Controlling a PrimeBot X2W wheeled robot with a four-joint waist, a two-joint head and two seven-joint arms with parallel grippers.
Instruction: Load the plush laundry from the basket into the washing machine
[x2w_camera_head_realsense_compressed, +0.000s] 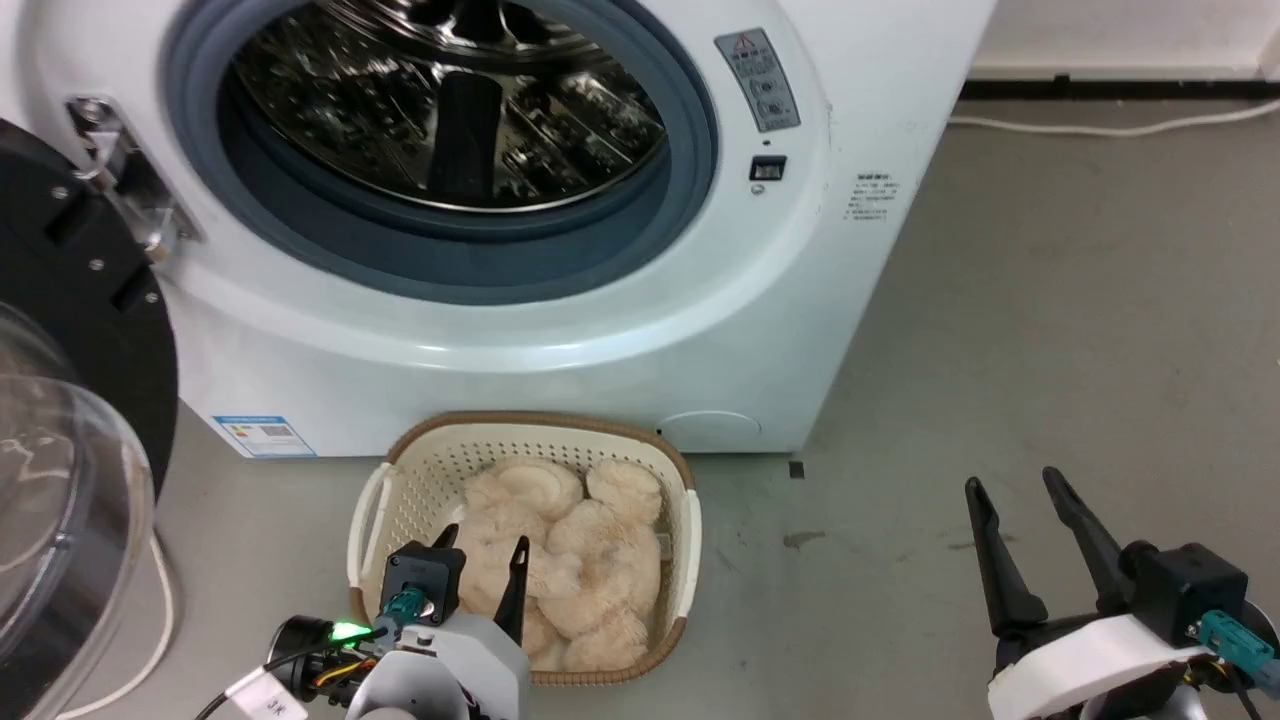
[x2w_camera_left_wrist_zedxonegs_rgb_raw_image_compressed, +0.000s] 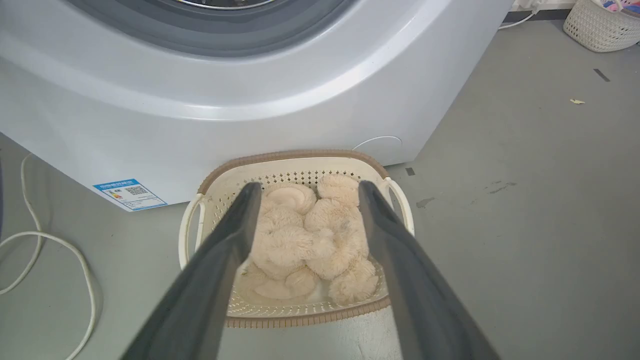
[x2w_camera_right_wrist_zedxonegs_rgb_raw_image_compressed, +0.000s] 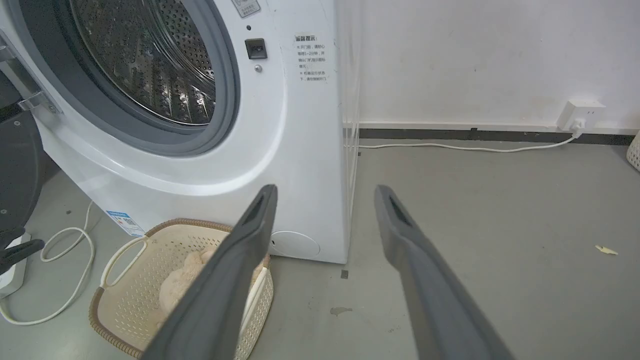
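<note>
Our left gripper (x2w_camera_head_realsense_compressed: 483, 542) hangs over the near end of the basket (x2w_camera_head_realsense_compressed: 540, 420), its jaws spread wide and holding nothing. In the left wrist view the plush laundry (x2w_camera_left_wrist_zedxonegs_rgb_raw_image_compressed: 305, 240) lies straight ahead between the two fingers (x2w_camera_left_wrist_zedxonegs_rgb_raw_image_compressed: 225, 260), heaped in cream lobes inside the basket. From the head view we cannot tell whether the fingertips touch the pile or stand just above it.

Past the tips of these jaws, beyond the basket's far brown rim, rises the front of the washing machine (x2w_camera_head_realsense_compressed: 560, 330). Its porthole stands open, and the steel drum (x2w_camera_head_realsense_compressed: 450, 110) shines inside the grey rubber ring. The black-framed door (x2w_camera_head_realsense_compressed: 60, 480) is swung out, well to the left of the left jaws. A white cable (x2w_camera_left_wrist_zedxonegs_rgb_raw_image_compressed: 30, 240) loops on the floor on that same side.

Our right gripper (x2w_camera_head_realsense_compressed: 1012, 482) is well apart from the basket, over the bare grey floor (x2w_camera_head_realsense_compressed: 1050, 300). Its jaws are also spread and empty. In the right wrist view the basket sits to the left of these jaws, partly hidden behind the left finger, and the washer's right front corner stands ahead of the gap.
</note>
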